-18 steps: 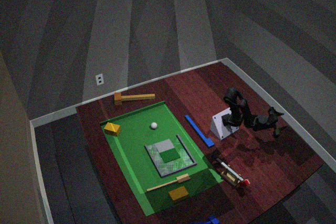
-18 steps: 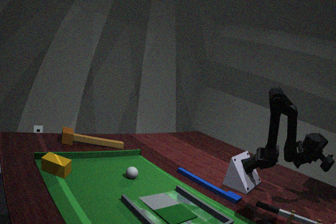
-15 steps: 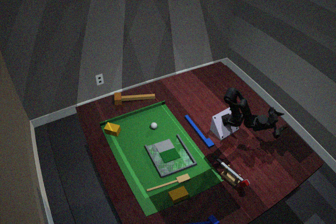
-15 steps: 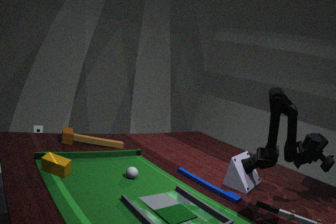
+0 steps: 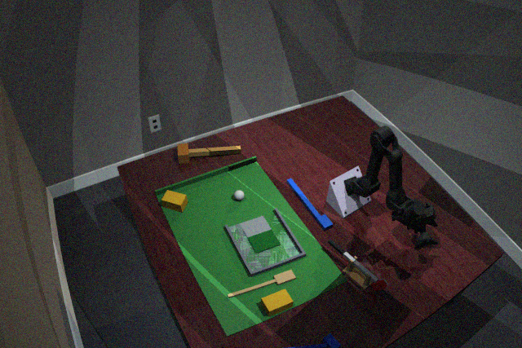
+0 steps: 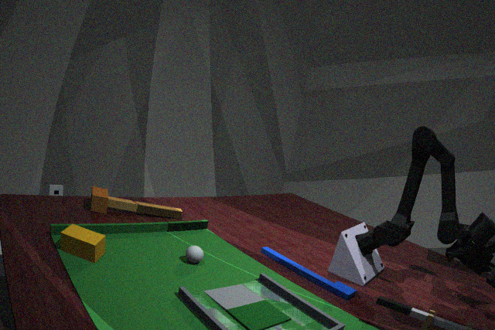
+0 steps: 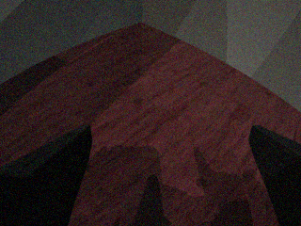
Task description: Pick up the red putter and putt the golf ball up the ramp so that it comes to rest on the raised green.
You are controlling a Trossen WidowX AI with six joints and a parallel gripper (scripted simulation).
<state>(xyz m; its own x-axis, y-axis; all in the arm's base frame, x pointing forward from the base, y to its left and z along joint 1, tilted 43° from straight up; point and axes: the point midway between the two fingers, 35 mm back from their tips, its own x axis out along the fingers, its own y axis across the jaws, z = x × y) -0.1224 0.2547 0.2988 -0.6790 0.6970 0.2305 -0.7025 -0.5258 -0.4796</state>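
Observation:
The red putter (image 5: 361,275) (image 6: 415,311) lies on the dark red table right of the green mat, its dark handle toward the arm's base and its red head toward the front. The white golf ball (image 5: 239,195) (image 6: 194,254) rests on the green mat (image 5: 202,226) (image 6: 131,278) behind the grey ramp (image 5: 255,226) (image 6: 233,295). The ramp leads up to the raised green (image 5: 264,240) (image 6: 257,314). My gripper (image 5: 422,238) (image 6: 479,254) (image 7: 175,134) is open and empty. It points down at bare table, right of the putter and well apart from it.
A blue putter (image 5: 308,208) (image 6: 305,272) lies beside the white arm mount (image 5: 343,196) (image 6: 351,256). An orange mallet (image 5: 206,151) (image 6: 131,206) lies behind the mat. Two yellow blocks (image 5: 174,200) (image 5: 276,301) and a tan wooden putter (image 5: 263,283) lie on the mat.

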